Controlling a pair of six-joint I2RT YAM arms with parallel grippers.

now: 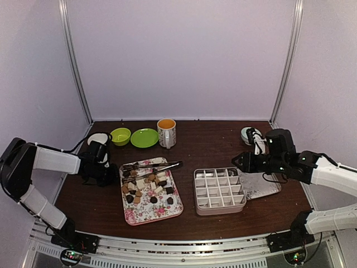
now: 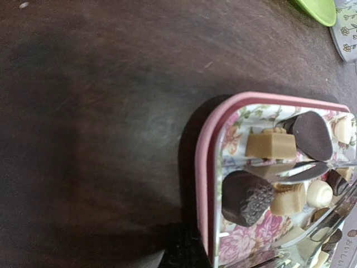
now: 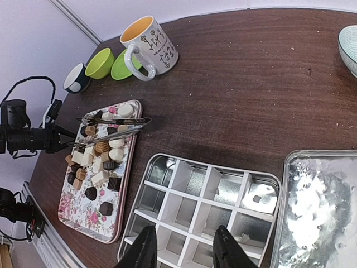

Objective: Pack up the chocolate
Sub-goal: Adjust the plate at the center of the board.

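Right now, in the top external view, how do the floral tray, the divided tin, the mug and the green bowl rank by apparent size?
Largest to smallest:
1. floral tray
2. divided tin
3. mug
4. green bowl, only a little smaller than the mug

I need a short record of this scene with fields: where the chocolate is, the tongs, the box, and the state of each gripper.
chocolate: many small pieces on the floral tray
tongs: lying across the tray's far end, over the pieces
box: divided tin, right of the tray; all visible cells empty
lid: flat on the table, right of the box
left gripper: shut, at the tray's left edge
right gripper: open, holding nothing, near the box
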